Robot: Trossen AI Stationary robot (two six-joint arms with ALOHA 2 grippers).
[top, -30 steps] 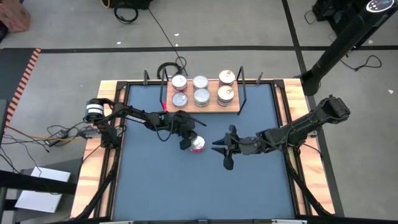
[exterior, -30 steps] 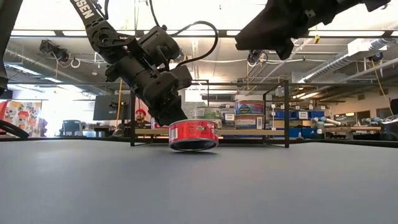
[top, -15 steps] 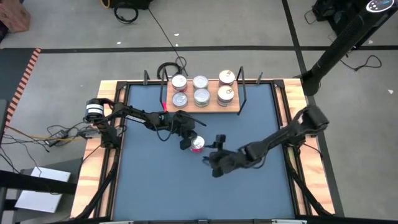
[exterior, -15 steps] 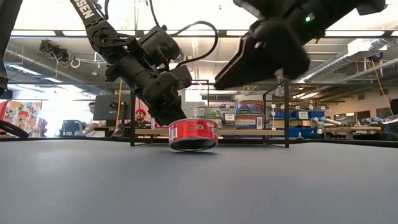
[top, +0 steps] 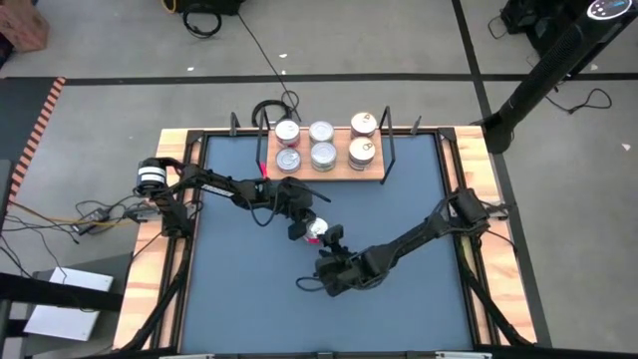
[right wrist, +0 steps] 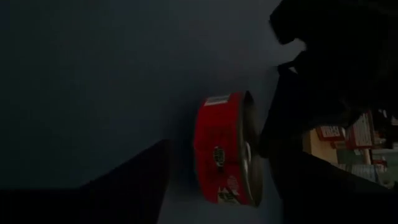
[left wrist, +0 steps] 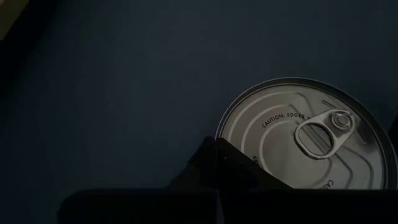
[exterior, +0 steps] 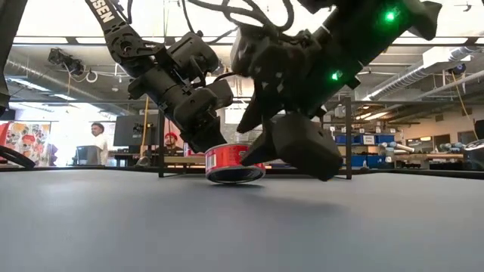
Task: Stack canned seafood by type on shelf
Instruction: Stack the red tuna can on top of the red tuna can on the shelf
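Right fingers (exterior: 291,147) spread wide, straddling the red can (exterior: 235,164) on the blue desk (top: 249,289) without gripping; left fingers (top: 302,225), closed, press its lid.

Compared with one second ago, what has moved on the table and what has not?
The right claw swung in from the table's right side toward the red can and opened wider; it holds nothing. The left claw stayed shut beside the can, which kept its place. The six cans on the shelf did not move.
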